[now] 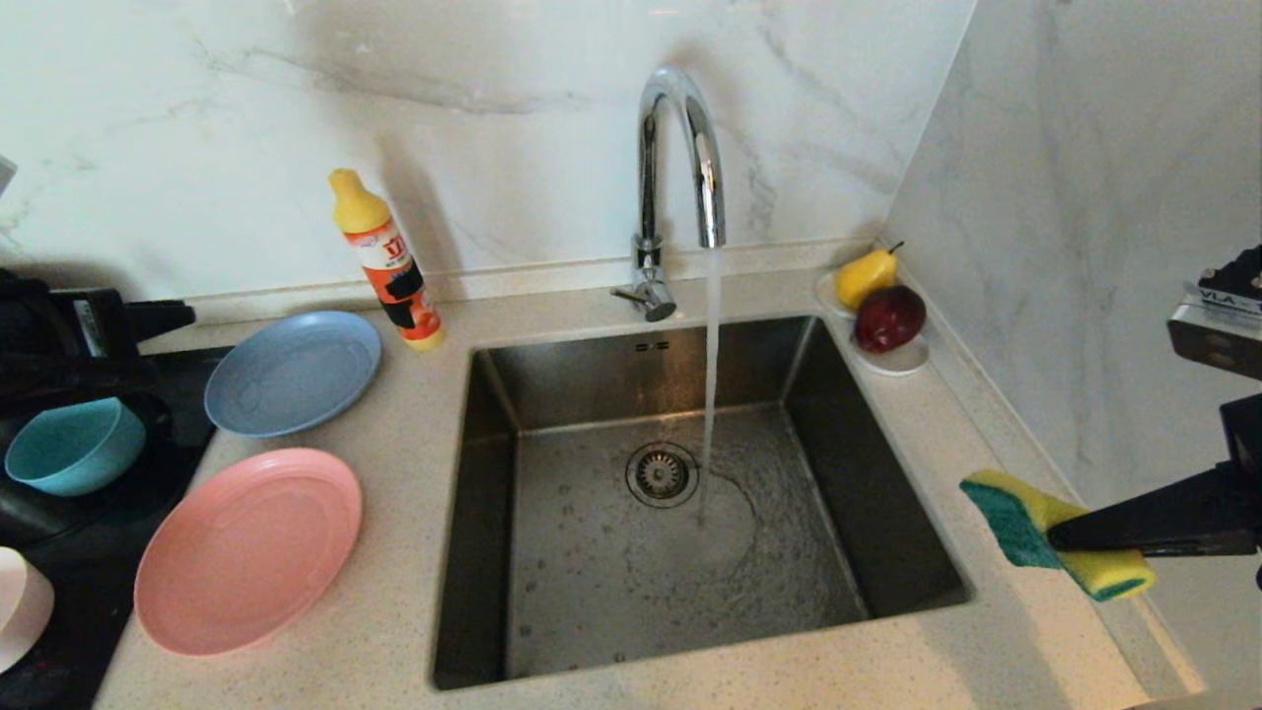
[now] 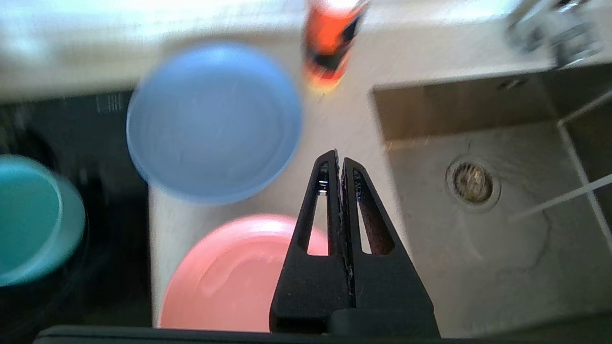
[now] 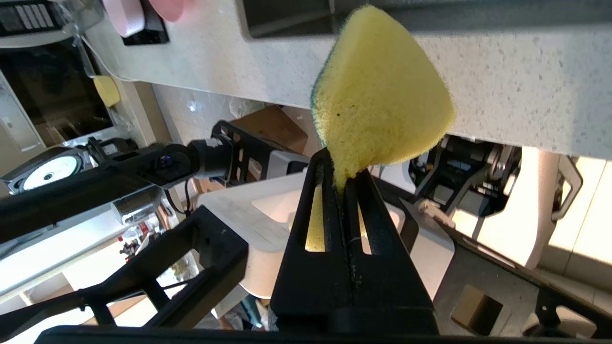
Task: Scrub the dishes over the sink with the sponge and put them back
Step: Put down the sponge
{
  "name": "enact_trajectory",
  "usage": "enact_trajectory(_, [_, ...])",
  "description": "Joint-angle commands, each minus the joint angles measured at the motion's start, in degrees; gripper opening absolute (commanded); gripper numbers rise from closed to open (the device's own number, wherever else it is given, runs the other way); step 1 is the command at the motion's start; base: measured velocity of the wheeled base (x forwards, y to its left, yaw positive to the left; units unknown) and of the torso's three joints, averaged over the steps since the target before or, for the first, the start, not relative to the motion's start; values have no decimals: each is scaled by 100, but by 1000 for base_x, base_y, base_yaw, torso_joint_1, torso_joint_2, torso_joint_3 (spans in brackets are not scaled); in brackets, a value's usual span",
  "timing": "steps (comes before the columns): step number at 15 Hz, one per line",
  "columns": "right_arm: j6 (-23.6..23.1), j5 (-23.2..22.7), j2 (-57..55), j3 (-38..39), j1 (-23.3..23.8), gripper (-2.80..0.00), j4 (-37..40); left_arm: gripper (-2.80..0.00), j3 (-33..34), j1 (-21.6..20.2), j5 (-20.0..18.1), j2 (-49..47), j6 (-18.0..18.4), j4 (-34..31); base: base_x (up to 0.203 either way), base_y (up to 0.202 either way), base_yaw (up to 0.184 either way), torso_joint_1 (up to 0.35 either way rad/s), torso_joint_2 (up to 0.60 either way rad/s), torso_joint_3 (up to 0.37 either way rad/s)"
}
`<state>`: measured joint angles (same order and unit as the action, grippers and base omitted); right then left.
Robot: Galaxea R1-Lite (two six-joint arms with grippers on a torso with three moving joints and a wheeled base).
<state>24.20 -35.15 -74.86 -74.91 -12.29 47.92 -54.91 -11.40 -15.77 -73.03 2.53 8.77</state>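
**Sponge in hand, no dish picked yet**

The right gripper point(image 1: 1060, 540) pinches the yellow-and-green sponge point(image 1: 1045, 532) above the counter just beside the sink point(image 1: 838, 375), where the faucet point(image 1: 680, 158) is running. The left gripper point(image 2: 338, 165), fingers pressed together and empty, hangs over the counter between the blue plate point(image 1: 293, 373) and pink plate point(image 1: 248, 548). It should open before descending, then take one plate by its rim.
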Motion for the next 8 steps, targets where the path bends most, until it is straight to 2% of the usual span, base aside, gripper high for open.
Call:
enact_trajectory(1, [6, -19, -37, 73, -2, -280, 24, -280, 372, 515, 187, 1120, 27, 69, 0, 0, 0, 0, 0, 0])
enact_trajectory(3, [15, -19, 7, 61, -2, -280, 24, -280, 688, 667, 247, 2092, 24, 0, 0, 0, 0, 0, 0, 0])
enact_trajectory(5, [24, -19, -2, 55, -4, -280, 24, -280, 1076, 730, 168, 3283, 16, -357, 0, 0, 0, 0, 0, 0])
enact_trajectory(8, [54, -14, 55, 73, -2, -280, 31, -280, 1660, 773, -368, 4974, 4, -1383, 0, 0, 0, 0, 0, 0])
